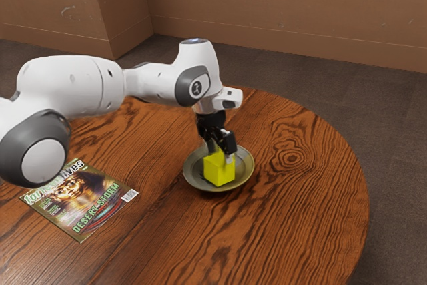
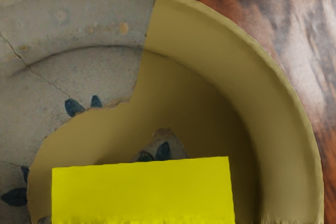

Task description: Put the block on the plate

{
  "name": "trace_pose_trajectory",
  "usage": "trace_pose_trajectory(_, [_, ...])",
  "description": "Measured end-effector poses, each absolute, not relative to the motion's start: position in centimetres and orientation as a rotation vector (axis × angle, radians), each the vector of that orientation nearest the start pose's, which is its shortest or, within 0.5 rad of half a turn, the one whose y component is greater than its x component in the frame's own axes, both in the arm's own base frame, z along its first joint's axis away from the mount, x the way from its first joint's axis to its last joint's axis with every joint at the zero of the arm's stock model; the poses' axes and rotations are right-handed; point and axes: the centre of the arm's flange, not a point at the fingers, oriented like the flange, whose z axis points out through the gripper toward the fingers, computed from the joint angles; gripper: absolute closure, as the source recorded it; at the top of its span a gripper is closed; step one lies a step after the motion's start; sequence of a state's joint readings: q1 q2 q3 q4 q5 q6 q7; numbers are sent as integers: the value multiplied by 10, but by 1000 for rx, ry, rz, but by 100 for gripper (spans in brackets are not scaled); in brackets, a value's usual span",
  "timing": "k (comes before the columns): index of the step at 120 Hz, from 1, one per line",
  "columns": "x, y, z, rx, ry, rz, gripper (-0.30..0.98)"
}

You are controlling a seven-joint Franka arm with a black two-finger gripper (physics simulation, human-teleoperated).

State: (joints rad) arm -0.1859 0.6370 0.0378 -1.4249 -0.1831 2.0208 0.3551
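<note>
In the exterior view, my gripper points down over the plate, shut on the yellow-green block. One finger lies against the block's near right side; the other reaches down behind its top and is partly hidden. The block is upright inside the rim of the round grey-green plate; whether its underside touches the plate is hard to tell. In the wrist view, the block is large at the lower edge, over the olive and grey patterned plate.
A magazine lies flat on the round wooden table, towards the exterior view's left. The table's curved edge runs beyond the plate on the exterior view's right, and brown walls stand behind.
</note>
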Motion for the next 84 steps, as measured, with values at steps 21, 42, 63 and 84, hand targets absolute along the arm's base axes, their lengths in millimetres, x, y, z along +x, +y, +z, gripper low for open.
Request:
trace_pose_trajectory(21, [700,-138,372,-3152,773,-58,3])
trace_pose_trajectory(42, [682,-153,441,-3065,860,-130,1])
trace_pose_trajectory(63, [669,-159,479,-3016,898,-110,1])
trace_pose_trajectory(84, [665,-157,487,-3003,901,-45,0])
